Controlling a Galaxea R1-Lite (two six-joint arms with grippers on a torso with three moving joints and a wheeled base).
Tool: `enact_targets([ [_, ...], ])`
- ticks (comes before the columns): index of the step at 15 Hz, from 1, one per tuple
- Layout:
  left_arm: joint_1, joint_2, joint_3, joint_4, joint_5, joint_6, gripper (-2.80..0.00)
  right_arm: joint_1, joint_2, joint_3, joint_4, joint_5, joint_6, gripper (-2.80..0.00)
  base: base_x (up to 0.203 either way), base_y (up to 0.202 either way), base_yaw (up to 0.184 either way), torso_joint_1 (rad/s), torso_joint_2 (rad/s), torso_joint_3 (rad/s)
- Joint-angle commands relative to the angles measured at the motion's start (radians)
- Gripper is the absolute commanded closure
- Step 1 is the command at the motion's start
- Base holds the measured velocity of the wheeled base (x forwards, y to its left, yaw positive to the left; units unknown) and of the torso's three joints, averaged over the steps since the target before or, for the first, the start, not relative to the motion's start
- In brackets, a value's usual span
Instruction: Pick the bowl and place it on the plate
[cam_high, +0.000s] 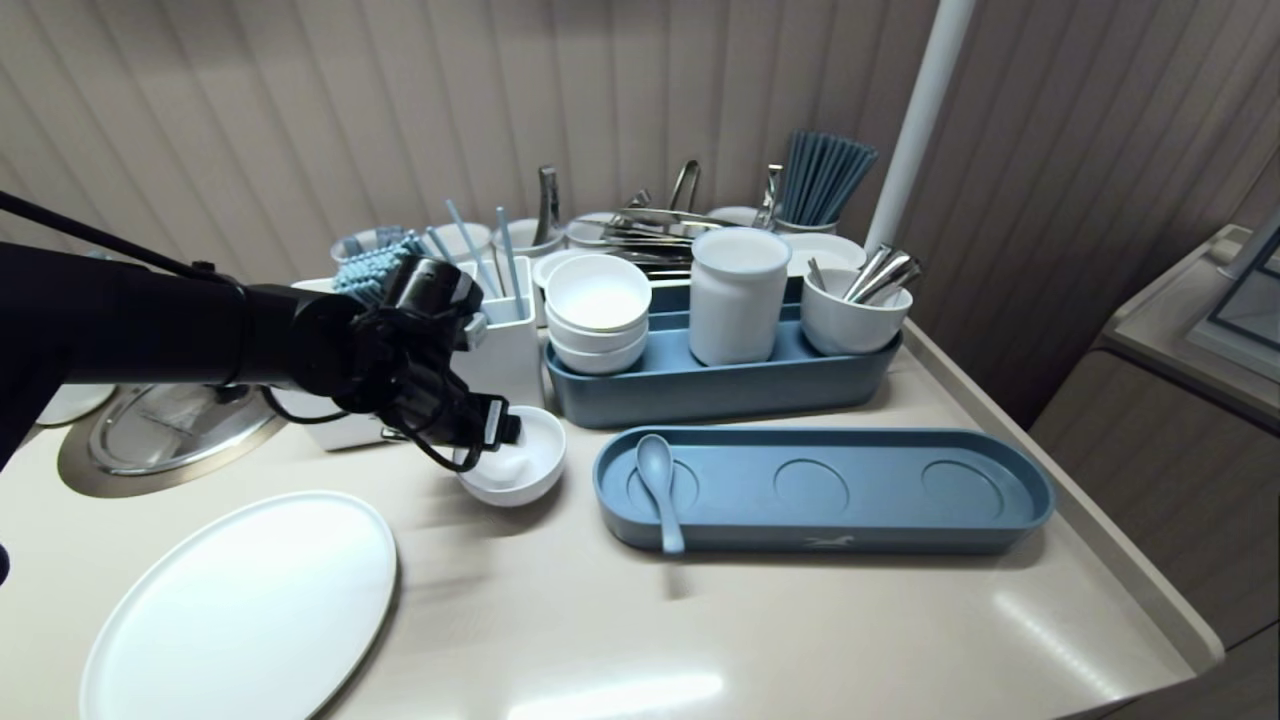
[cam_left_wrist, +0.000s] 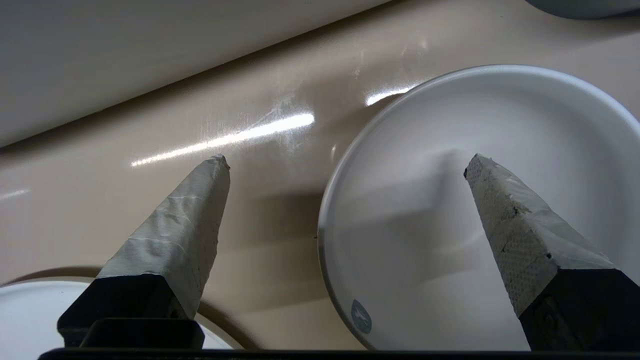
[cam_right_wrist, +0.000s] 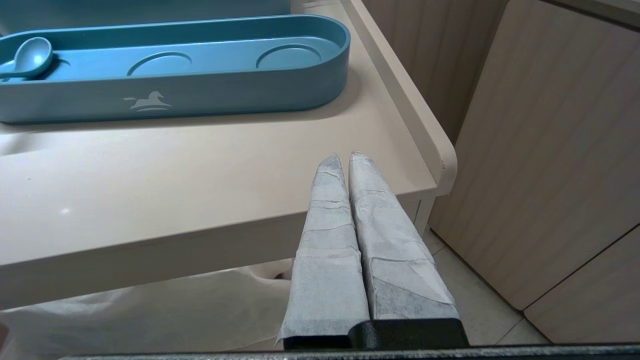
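One left claw (cam_left_wrist: 346, 159) gapes astride white bowl (cam_left_wrist: 500, 125) on beige counter (cam_high: 700, 620); right claw (cam_right_wrist: 344, 156) closed.

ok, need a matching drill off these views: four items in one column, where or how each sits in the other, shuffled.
Items
1. left claw
2. right claw
3. blue spoon
4. large white plate

Place or state
A. at the left end of the long blue tray
B. shut, beside the counter edge
C. open, one finger over the small white bowl, one outside it
D. flat on the counter, near left

Pairs: 1-C, 2-B, 3-A, 4-D
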Motion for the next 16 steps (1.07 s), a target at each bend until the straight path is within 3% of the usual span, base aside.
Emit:
enact_targets([
  [1, 0.0, 0.025, -0.014, 0.004, 0.002, -0.011, -2.8, 0.0, 0.0, -0.001, 0.0, 0.0, 0.0, 0.0, 0.0, 0.0, 0.0, 0.0, 0.0, 0.0],
  [6, 0.0, 0.038, -0.057, 0.1, -0.034, -0.019, -2.8, 0.0, 0.0, 0.001, 0.0, 0.0, 0.0, 0.0, 0.0, 0.0, 0.0, 0.0, 0.0, 0.0],
  [16, 0.013, 0.043, -0.084, 0.138, -0.043, -0.026, -2.8, 0.0, 0.001, 0.001, 0.0, 0.0, 0.0, 0.0, 0.0, 0.0, 0.0, 0.0, 0.0, 0.0],
])
